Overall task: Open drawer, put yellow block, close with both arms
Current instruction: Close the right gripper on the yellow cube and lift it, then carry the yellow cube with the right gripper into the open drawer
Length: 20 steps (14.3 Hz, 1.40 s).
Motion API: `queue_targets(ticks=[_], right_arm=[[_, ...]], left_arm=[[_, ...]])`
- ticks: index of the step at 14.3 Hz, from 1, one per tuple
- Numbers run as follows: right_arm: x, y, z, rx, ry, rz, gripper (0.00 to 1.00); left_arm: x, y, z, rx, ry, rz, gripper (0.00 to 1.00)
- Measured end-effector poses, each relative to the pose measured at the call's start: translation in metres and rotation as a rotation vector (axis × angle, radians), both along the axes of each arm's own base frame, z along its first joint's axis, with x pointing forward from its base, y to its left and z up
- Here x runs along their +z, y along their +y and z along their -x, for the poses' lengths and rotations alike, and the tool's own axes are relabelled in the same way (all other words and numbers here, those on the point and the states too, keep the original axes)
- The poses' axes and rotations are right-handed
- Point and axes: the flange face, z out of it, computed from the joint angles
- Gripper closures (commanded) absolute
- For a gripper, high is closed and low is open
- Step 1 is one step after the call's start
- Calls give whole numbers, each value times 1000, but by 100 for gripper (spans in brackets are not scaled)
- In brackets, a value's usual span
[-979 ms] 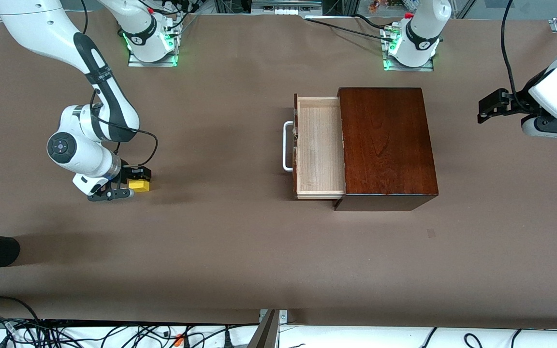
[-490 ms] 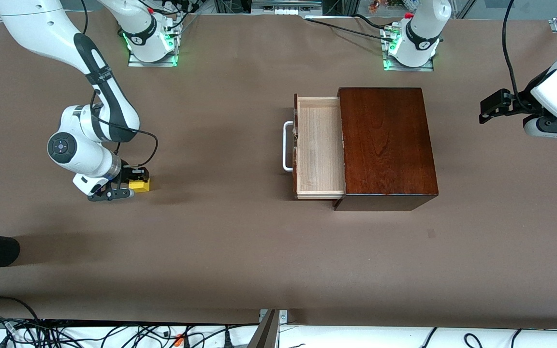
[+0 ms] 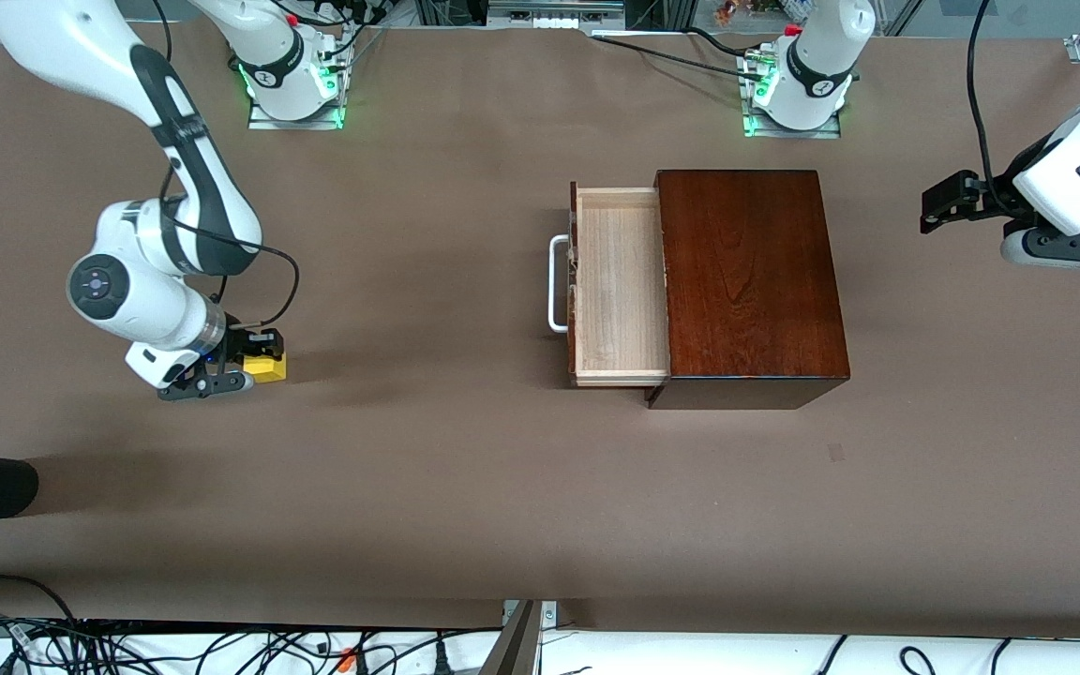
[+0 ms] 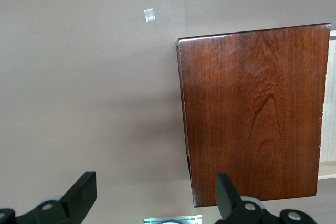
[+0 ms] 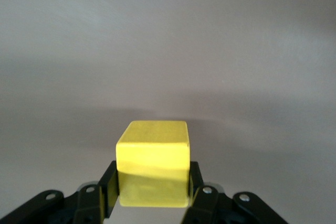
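Now the yellow block (image 5: pixel 152 169) sits pinched inside the right end effector (image 5: pixel 152 190) (left end effector (image 4: pixel 152 198) spread).

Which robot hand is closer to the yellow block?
The right hand. It is shut on the yellow block at the right arm's end of the table. The left hand is open over bare table at the left arm's end, past the wooden box.

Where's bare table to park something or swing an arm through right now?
Widest bare patch: between the yellow block, clamped in the right gripper, and the drawer handle. Also bare: the strip nearer the front camera than the wooden box. Left gripper, open, hangs over the table's left-arm end. Tightest spot: around the block.
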Motion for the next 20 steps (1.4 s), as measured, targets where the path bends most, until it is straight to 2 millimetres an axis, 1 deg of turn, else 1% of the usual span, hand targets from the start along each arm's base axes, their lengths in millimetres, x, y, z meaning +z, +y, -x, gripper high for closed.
queue_targets(ticks=[2,5,7,8,9,12,14,16,18,20], right_arm=[[48,19,-12,31,26,-7,67],[113,58,-16,100,63,-25,67],[151,91,-13,158,67,-43,67],[165,111,-8,194,65,-54,67],[176,133,-2,233,59,-66,66],[193,215,30,392,32,-49,66],[206,276,61,505,22,-36,66],[212,332,94,614,-6,-16,65],[210,383,126,723,-38,9,65],[200,430,152,827,-86,20,65]], left_arm=[[0,-1,0,-2,-1,0,0],[1,-2,-1,-4,-10,1,0],[4,-2,0,-4,-17,1,0],[6,-2,1,-4,-22,2,0],[9,-2,2,-5,-25,2,0],[11,-4,3,-8,-29,2,0],[11,-8,3,-14,-30,3,0],[11,-8,3,-14,-31,3,0],[11,-6,3,-12,-32,3,0],[11,-6,3,-12,-32,3,0]])
